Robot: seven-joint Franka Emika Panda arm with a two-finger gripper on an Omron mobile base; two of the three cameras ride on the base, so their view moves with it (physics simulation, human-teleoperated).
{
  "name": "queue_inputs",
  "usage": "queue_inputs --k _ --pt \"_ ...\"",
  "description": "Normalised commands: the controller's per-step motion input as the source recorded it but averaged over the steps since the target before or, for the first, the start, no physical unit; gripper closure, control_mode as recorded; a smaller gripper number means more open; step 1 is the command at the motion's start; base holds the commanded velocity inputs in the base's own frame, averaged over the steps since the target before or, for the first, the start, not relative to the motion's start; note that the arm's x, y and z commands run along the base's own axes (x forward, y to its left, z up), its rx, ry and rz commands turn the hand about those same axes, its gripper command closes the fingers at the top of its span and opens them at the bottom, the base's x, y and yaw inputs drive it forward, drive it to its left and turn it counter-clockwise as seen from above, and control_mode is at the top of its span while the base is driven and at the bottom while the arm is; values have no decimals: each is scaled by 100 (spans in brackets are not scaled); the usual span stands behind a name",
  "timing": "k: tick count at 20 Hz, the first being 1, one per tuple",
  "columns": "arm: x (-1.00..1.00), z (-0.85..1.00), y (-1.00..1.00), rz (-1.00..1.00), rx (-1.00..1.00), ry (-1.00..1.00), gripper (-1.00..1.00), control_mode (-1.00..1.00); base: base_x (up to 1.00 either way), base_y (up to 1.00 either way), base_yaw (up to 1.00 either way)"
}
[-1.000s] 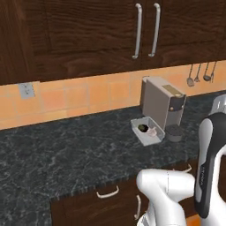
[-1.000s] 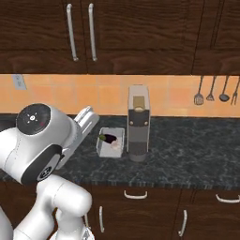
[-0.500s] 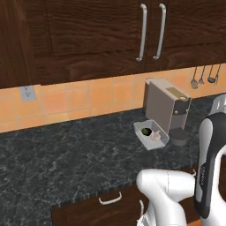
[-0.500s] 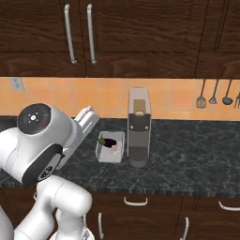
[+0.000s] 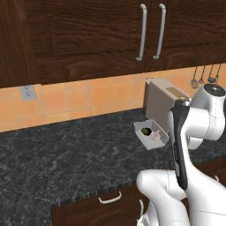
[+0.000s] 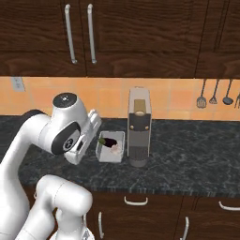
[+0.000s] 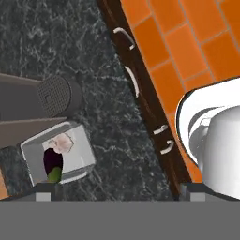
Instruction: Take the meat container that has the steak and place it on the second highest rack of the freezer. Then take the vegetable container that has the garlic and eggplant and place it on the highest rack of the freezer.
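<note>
Purple eggplant (image 7: 52, 161) beside garlic (image 7: 62, 142)

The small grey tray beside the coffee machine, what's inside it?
Inside the shallow grey plastic tray lie a dark purple oblong eggplant with a green end and a small whitish-pink garlic bulb. The tray floor beneath them is bare.
</note>
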Motion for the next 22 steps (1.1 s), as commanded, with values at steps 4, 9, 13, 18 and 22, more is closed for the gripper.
queue_inputs --k 4,9,13,18,22 --pt "70 -73 1 44 -1 3 -100 -100 0 0 0" --pt "43 -53 0 30 -1 2 -100 -100 0 0 0" --pt "46 -32 6 6 -1 1 -100 -100 0 0 0" --pt "95 -51 24 1 -7 11 -100 -100 0 0 0" --pt "74 -35 7 2 -3 24 -100 -100 0 0 0"
